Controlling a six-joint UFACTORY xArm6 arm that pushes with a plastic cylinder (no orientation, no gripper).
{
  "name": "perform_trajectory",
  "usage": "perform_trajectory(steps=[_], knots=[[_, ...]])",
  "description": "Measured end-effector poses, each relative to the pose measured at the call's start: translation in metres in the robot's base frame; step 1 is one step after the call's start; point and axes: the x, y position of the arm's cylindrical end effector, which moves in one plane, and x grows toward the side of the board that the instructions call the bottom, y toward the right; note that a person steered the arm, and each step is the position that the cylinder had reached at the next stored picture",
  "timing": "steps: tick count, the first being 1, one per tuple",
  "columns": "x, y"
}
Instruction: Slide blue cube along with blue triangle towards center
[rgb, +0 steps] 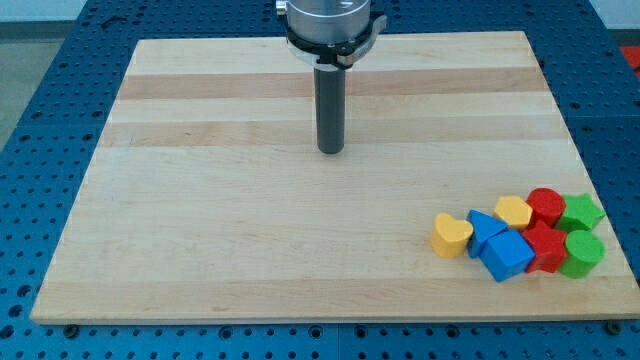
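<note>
Long haul from the middle of the board to the bottom-right pile

The wooden board (250, 250) is mostly bare; my tip (331, 151), a bare rod with nothing to open or close, sits well apart from the blue cube (507, 255) and blue triangle (483, 230). I'd swing round their right side and push left-up, though the red blocks (546, 228) crowd that side.

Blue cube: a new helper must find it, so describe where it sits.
On the board, go to the cluster at the view's bottom right. The blue cube is its bottommost block, below the blue triangle; it is squarer.
</note>
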Motion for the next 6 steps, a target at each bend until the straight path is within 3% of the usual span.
perform_trajectory(steps=[1, 2, 5, 6], knots=[[0.085, 0.012], [0.09, 0.012], [0.191, 0.012], [0.199, 0.012]])
